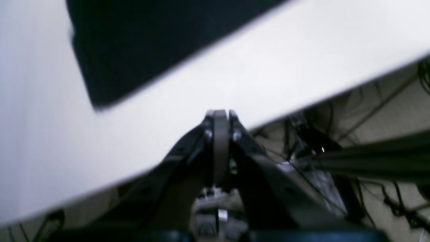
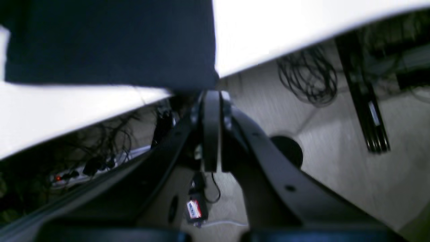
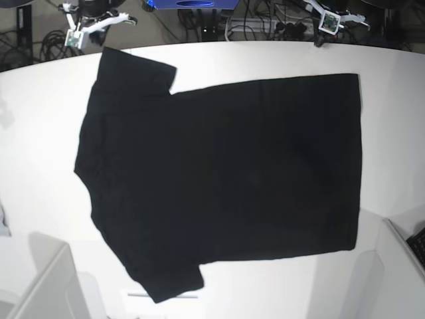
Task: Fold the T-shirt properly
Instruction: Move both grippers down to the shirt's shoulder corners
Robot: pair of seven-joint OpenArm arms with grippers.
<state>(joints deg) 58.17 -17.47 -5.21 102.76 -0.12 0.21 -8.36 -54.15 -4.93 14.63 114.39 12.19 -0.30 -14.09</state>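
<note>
A large black short-sleeved cloth T-shirt (image 3: 219, 179) lies flat, unfolded, mid-counter (image 3: 40, 133). Left gripper (image 1: 220, 114) and right gripper (image 2: 211, 95) jaws are closed, empty, at the far edge. A shallow pinch could bunch the fabric.

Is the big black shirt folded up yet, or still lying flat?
Still spread flat. In the base view the T-shirt lies open on the white table, both sleeves sticking out, with no part folded over.

No text, label, brand or number could be read anywhere; a small red-and-white tag (image 2: 194, 209) was too blurred.
</note>
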